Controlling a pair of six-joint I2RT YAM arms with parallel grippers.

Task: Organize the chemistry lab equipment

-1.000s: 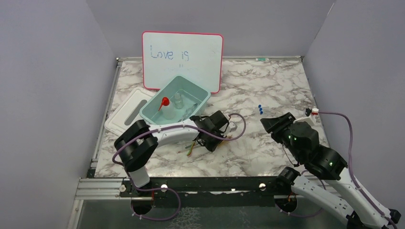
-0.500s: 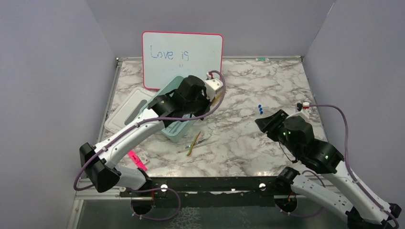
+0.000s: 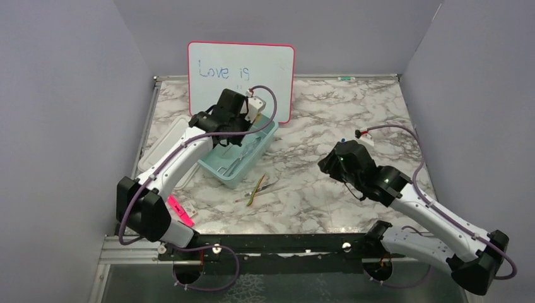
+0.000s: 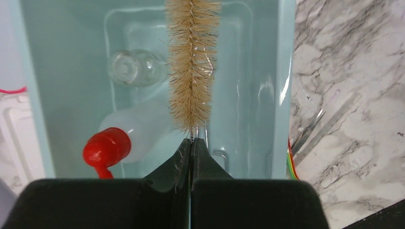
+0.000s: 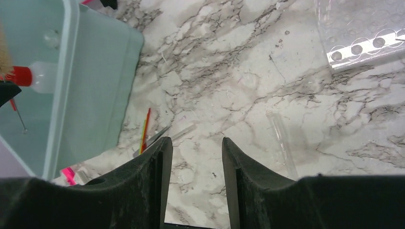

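While my left fingers [image 4: 191,143] pinch the brush [image 4: 192,62] shut over the bin [image 4: 282,95], roughly half is left.
Inside: bottle [image 4: 136,131] and flask [image 4: 136,69]; tweezers [image 4: 325,125] and a tube [image 5: 282,140] lie on the worktop [image 5: 239,71]; my right fingers [image 3: 327,165] hang part-open, empty.

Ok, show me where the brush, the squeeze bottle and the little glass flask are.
brush [image 4: 192,71], left wrist view, middle of the bristles.
squeeze bottle [image 4: 138,128], left wrist view, white body.
glass flask [image 4: 135,68], left wrist view, clear body.
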